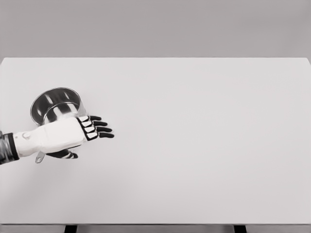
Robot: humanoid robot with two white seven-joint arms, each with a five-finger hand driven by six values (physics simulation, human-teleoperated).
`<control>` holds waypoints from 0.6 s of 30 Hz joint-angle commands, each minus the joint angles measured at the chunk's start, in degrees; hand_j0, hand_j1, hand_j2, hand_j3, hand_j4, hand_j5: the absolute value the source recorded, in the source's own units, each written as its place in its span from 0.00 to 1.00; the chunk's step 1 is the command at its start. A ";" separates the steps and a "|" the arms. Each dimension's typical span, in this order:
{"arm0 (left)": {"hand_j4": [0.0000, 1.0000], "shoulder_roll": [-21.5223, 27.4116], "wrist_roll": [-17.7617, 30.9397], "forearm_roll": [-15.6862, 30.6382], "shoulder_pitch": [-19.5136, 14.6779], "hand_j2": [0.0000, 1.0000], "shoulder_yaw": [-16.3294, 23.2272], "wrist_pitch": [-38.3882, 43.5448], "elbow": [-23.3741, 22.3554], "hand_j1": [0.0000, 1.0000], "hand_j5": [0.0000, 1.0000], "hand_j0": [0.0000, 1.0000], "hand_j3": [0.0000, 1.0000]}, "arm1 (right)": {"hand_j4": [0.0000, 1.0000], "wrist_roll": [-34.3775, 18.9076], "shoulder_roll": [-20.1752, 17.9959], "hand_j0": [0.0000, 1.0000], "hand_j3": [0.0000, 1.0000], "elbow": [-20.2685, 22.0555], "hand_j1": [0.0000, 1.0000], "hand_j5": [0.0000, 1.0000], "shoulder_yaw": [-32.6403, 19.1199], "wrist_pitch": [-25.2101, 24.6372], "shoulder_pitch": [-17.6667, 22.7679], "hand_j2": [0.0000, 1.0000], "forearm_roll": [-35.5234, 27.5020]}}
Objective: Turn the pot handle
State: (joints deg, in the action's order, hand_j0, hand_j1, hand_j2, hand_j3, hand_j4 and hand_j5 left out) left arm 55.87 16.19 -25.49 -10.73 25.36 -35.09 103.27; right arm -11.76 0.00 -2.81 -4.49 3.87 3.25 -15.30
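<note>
A shiny steel pot (56, 104) stands on the left part of the white table (194, 145). Its handle points toward the near edge, and only the handle's tip (40, 157) shows below my left hand. The left hand (82, 138) lies over the pot's near side and the handle, its black fingers (99, 129) stretched out to the right and its thumb (65, 154) under the palm. Whether the hand touches the handle is hidden by the palm. No right arm shows.
The table's far edge (155, 58) runs across the top and its near edge (155, 224) across the bottom, with dark table legs (71, 228) below. Nothing else stands on the table.
</note>
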 commanded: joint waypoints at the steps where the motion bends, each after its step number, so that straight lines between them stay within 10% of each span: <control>1: 1.00 0.12 -0.02 0.35 0.00 1.00 -1.80 0.09 0.00 1.00 1.00 1.00 1.00 | 1.00 -0.01 0.00 1.00 1.00 -0.01 1.00 1.00 0.00 0.08 0.00 1.00 0.01; 18: 1.00 -0.85 -0.02 -2.02 4.57 1.00 -6.63 0.09 -0.52 1.00 1.00 1.00 1.00 | 1.00 -0.01 0.00 1.00 1.00 -0.01 1.00 1.00 0.00 -0.01 0.00 1.00 0.01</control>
State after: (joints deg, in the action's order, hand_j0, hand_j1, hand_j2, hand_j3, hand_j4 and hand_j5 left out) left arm 55.01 16.15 -27.75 -5.54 20.22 -35.08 102.84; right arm -11.76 0.00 -2.81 -4.49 3.87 3.25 -15.30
